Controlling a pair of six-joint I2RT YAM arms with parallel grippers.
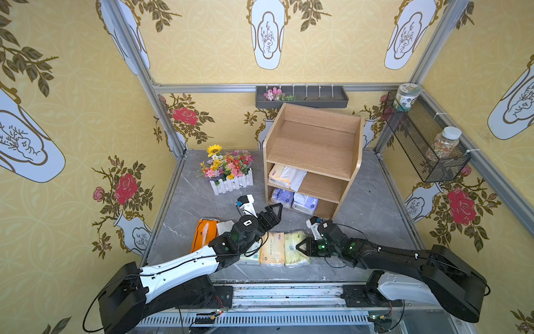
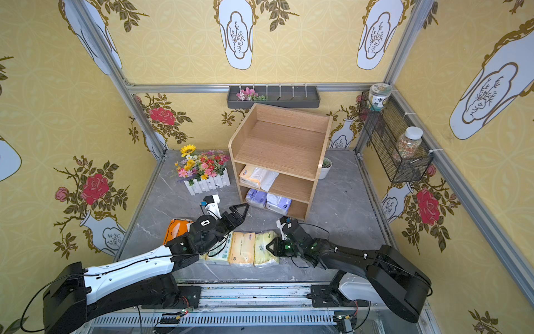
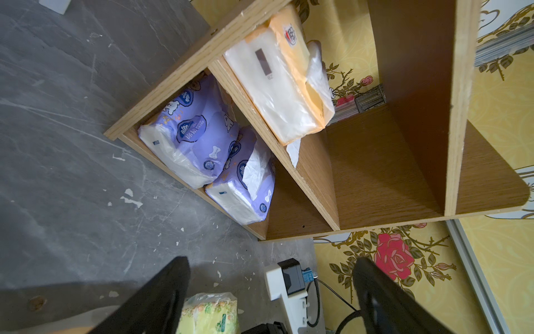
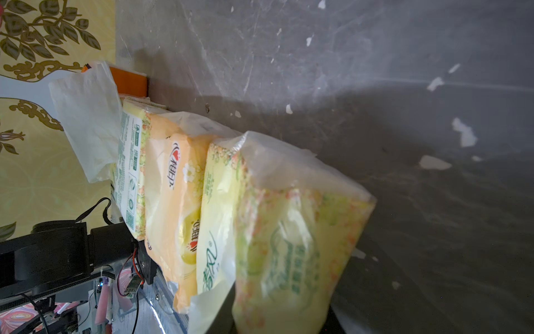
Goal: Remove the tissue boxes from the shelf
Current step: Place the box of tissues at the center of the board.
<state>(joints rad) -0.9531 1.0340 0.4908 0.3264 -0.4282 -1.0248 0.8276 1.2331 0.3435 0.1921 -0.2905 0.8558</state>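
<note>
In front of the shelf [image 1: 313, 144], four soft tissue packs [image 1: 271, 248] lie rowed on the tabletop [image 1: 370, 208]; the right claw [image 1: 299, 248] pinches the yellow pack [image 1: 291, 256] at the row's end. The left claw [image 1: 276, 210], spread and empty, faces the shelf — two lavender packs [image 1: 281, 197] on its bottom tier, a cream pack [image 1: 279, 175] above. We judge the job about half done.

Both arms stand on black bases on the metal rail [image 1: 289, 292]. The left arm [image 1: 179, 269] has a black link beside the rail and a white forearm shell with small dark screws and a thin black cable along it; the right arm [image 1: 404, 254] reverses that (white by the rail). Green glints on the black wrists are possibly status lights. The left gripper [image 1: 278, 206] and right gripper [image 1: 299, 247] have black triangular fingers [image 3: 161, 292].
</note>
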